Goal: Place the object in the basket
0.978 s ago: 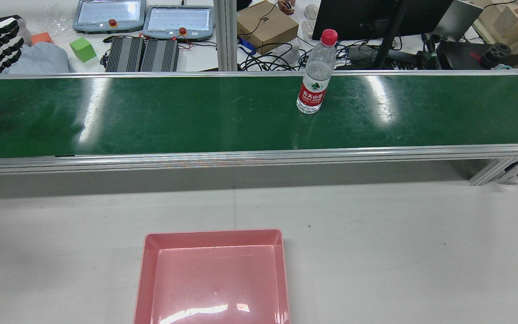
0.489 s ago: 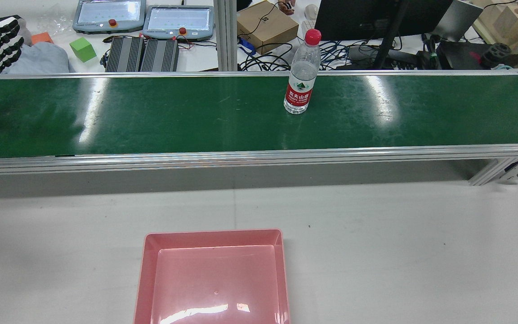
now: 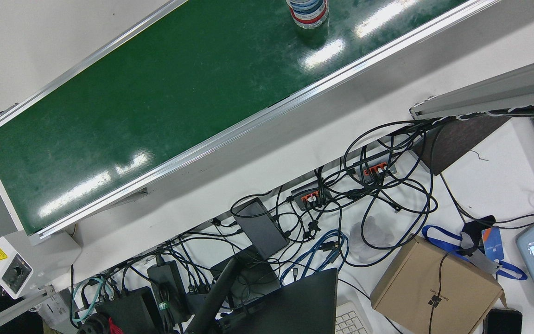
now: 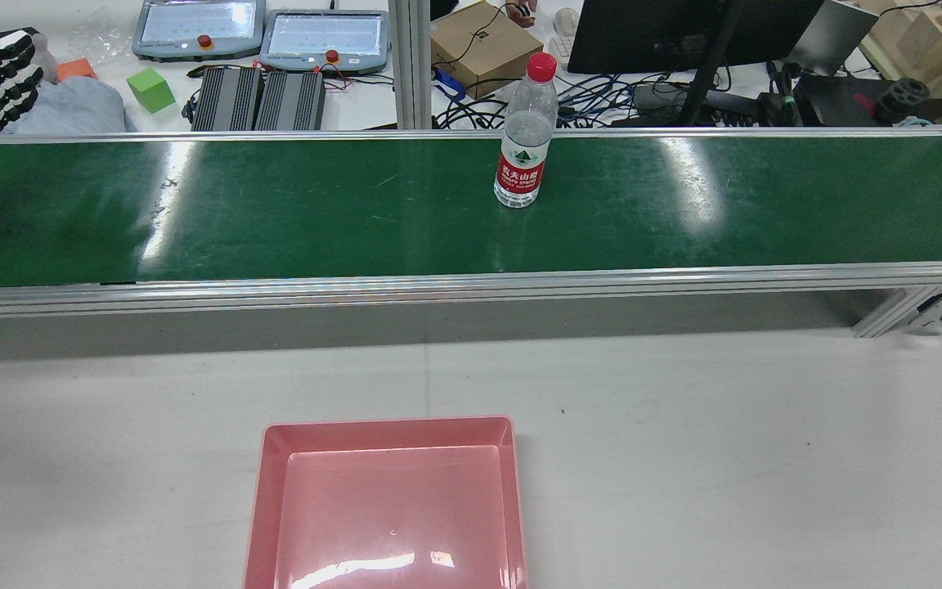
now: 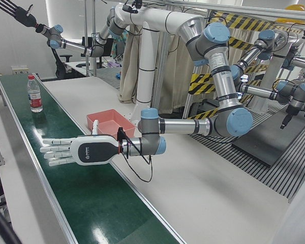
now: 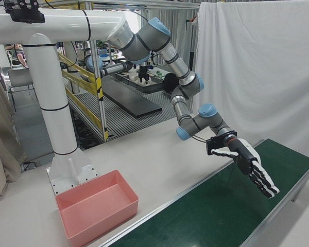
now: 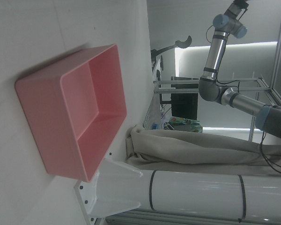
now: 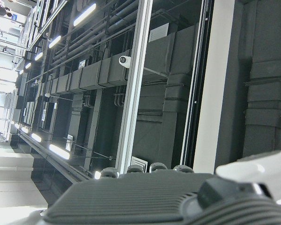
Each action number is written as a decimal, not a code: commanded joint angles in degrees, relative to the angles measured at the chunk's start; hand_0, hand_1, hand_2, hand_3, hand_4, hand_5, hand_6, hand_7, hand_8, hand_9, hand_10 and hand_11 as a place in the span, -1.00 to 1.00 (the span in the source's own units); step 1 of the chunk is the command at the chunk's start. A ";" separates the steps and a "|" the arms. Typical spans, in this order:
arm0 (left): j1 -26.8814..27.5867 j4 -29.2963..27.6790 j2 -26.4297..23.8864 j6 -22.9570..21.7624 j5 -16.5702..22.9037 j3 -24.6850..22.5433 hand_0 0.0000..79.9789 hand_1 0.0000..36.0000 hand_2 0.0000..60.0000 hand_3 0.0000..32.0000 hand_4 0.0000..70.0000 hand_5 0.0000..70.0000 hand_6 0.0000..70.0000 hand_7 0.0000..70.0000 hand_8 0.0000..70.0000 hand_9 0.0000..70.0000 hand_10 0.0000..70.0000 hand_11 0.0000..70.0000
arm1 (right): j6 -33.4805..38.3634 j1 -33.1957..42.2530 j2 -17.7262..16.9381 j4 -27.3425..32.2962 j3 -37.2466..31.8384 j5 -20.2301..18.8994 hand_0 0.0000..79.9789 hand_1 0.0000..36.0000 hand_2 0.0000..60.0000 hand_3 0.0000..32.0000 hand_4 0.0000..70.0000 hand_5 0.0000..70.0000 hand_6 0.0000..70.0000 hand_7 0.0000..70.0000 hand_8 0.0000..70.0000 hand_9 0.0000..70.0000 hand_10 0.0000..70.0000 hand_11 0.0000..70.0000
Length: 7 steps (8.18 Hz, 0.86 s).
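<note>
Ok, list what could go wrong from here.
1. The bottle stands upright and narrow on the belt; a sideways knock from the open left hand could topple it.
2. It looks clear and smooth, so it may slip during the carry to the basket, which sits off the belt.

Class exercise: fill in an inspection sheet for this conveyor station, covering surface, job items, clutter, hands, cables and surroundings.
Surface: green conveyor belt with glare patches; grey table in front of it.
Job's things: water bottle upright on the belt, red cap on; pink basket empty, on the table.
Clutter: nothing seen on belt or table; green cube and cardboard box on the bench behind.
Hands: left hand open over the belt, apart from the bottle; right hand open, raised high.
Cables: tangle on the bench, off the belt.
Surroundings: white curtain.
</note>
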 commanded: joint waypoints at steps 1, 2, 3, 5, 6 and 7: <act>0.25 0.00 -0.28 0.26 -0.01 -0.12 0.23 -1.00 -1.00 -0.88 -0.90 -0.71 -0.98 -1.00 -0.85 -0.89 -0.96 -0.92 | 0.00 0.00 0.00 0.00 0.00 0.00 -1.00 -1.00 -1.00 -1.00 -1.00 -1.00 -1.00 -1.00 -1.00 -1.00 -1.00 -1.00; 0.86 1.13 -1.51 0.52 -0.01 -0.38 0.23 -1.00 -1.00 -0.89 -0.89 -0.71 -0.98 -1.00 -0.84 -0.88 -0.95 -0.91 | 0.00 -0.08 0.00 0.00 0.00 0.00 -1.00 -1.00 -1.00 -1.00 -1.00 -1.00 -1.00 -1.00 -1.00 -1.00 -1.00 -1.00; 2.17 3.23 -3.69 1.05 -0.01 -0.47 0.25 -1.00 -1.00 -0.91 -0.87 -0.70 -0.98 -1.00 -0.85 -0.89 -0.96 -0.92 | 0.00 0.00 0.00 0.00 0.00 0.00 -1.00 -1.00 -1.00 -1.00 -1.00 -1.00 -1.00 -1.00 -1.00 -1.00 -1.00 -1.00; 4.37 4.74 -4.68 1.05 -0.62 -0.21 0.26 -1.00 -1.00 -0.89 -0.87 -0.70 -0.98 -1.00 -0.85 -0.89 -0.94 -0.89 | 0.00 0.00 0.00 0.00 0.00 0.00 -1.00 -1.00 -1.00 -1.00 -1.00 -1.00 -1.00 -1.00 -1.00 -1.00 -1.00 -1.00; 4.38 5.70 -5.03 0.88 -1.50 -0.21 0.26 -1.00 -1.00 -0.93 -0.87 -0.69 -0.98 -1.00 -0.84 -0.89 -0.94 -0.89 | 0.00 -0.08 0.00 -0.08 0.00 0.00 -1.00 -1.00 -1.00 -1.00 -1.00 -1.00 -1.00 -1.00 -1.00 -1.00 -1.00 -1.00; 4.38 7.19 -5.73 0.88 -2.64 -0.30 0.27 -1.00 -1.00 -0.94 -0.86 -0.68 -0.97 -1.00 -0.85 -0.88 -0.94 -0.89 | 0.00 0.00 0.00 0.00 0.00 0.00 -1.00 -1.00 -1.00 -1.00 -1.00 -1.00 -1.00 -1.00 -1.00 -1.00 -1.00 -1.00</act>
